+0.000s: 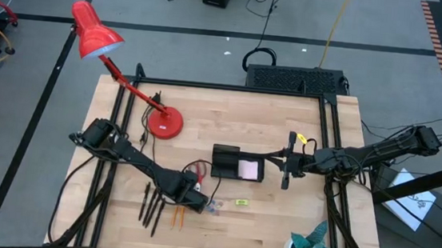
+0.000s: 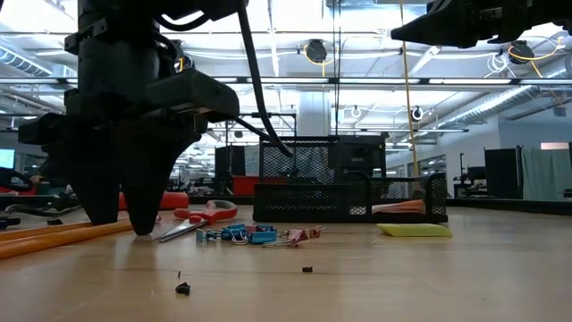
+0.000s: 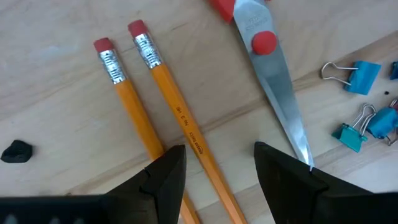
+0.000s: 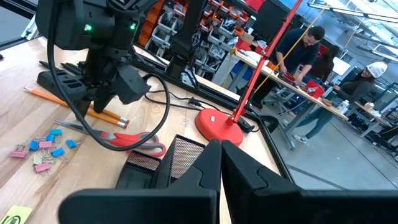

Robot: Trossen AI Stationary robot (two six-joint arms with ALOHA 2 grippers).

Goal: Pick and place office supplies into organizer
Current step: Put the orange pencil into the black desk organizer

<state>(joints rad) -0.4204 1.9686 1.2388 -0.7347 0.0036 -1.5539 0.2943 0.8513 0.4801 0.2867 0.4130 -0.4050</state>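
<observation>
Left gripper straddles a pencil, jaws apart

Left gripper (image 3: 217,171) is low over the table at 7 o'clock in the high view, fingers spread, nothing held; one of two orange pencils (image 3: 180,118) runs between them, likely the next pick. Scissors (image 3: 270,81) lie just beside, blue clips (image 3: 360,74) near. Organizer (image 1: 236,163) sits centre, pink pad inside. Left arm reaches in from 9 o'clock, wrist pitched down. Right gripper (image 1: 287,170) hovers closed, empty, at the organizer's 3 o'clock edge, waiting.
</observation>
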